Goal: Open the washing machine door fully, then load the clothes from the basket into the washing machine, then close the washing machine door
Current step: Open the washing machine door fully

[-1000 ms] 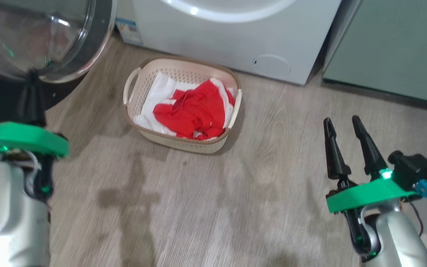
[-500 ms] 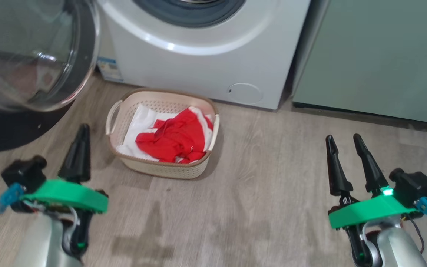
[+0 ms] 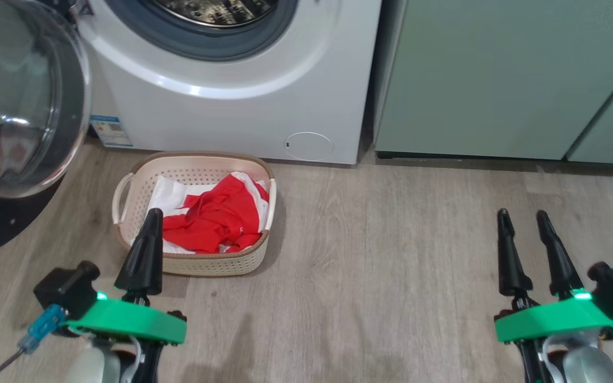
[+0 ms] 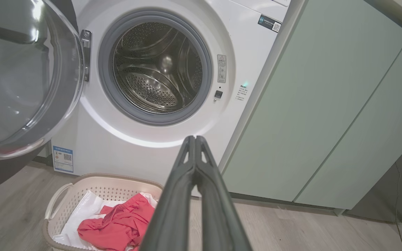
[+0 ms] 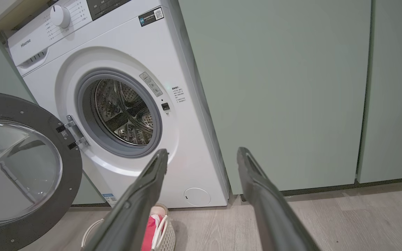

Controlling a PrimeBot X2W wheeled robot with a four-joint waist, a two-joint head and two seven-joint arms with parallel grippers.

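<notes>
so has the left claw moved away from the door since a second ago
Yes. It was up by the rim of the door; now the left claw, shut, sits further right, its tip over the near left corner of the basket.

Pale green flat-fronted cabinets [image 3: 471, 80] stand along the back of a grey wood-grain plank floor [image 3: 391, 266].

Head camera looks down on the basket [image 3: 216, 264]; both wrist cameras face the washing machine [image 4: 134, 157] all share.
</notes>
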